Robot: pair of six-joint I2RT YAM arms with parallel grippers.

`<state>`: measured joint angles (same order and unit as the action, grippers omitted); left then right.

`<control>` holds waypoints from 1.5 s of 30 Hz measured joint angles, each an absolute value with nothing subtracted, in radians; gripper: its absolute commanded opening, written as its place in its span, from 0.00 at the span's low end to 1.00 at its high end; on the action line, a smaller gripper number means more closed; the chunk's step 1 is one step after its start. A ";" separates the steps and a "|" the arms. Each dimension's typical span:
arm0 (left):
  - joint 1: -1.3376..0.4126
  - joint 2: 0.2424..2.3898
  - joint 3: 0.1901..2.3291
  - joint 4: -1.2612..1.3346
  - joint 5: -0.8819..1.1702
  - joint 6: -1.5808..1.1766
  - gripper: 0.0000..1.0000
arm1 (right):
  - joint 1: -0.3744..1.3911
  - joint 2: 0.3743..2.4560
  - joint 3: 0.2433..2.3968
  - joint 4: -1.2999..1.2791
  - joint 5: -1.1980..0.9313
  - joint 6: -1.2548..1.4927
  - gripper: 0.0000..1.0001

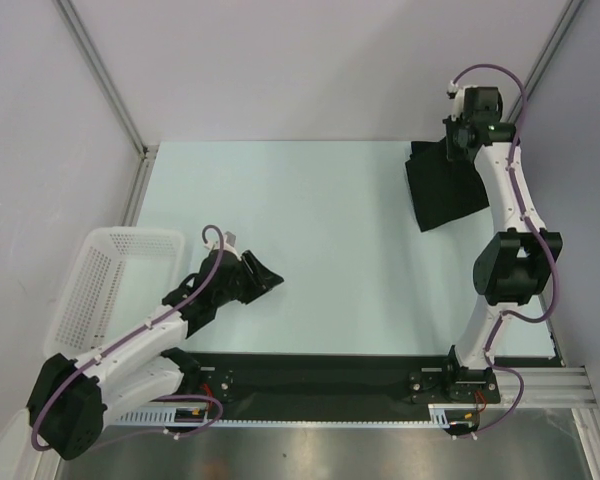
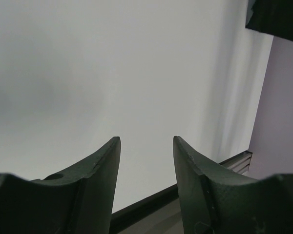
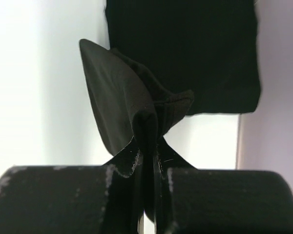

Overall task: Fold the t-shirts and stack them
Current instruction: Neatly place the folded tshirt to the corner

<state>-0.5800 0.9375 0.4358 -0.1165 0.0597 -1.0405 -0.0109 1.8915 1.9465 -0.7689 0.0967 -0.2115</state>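
A black t-shirt [image 1: 442,192] lies folded at the far right of the table, under my right arm. My right gripper [image 1: 458,138] is at its far edge and is shut on a pinched fold of the black fabric [image 3: 136,97], lifted off the rest of the shirt [image 3: 195,48] below. My left gripper [image 1: 265,277] is open and empty, low over the bare table left of centre; in the left wrist view its fingers [image 2: 97,170] stand apart with only the table between them. No logo shows.
A white mesh basket [image 1: 100,285] stands at the left table edge beside my left arm. The black front rail [image 1: 320,385] runs along the near edge. Grey walls and metal frame posts close the back and sides.
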 measured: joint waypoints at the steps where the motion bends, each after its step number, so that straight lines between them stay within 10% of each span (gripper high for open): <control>1: -0.580 0.943 0.436 -0.116 0.062 -1.038 0.52 | -0.011 1.895 1.967 -0.770 0.102 -0.213 0.00; 45: -0.514 1.091 0.467 -0.061 0.195 -0.992 0.52 | 0.057 1.910 2.141 -0.831 0.136 -0.337 0.00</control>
<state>-0.5144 1.0908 0.4671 -0.0612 0.1947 -0.9924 0.0570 1.9099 2.1414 -0.8314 0.1364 -0.3370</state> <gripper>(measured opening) 0.523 0.067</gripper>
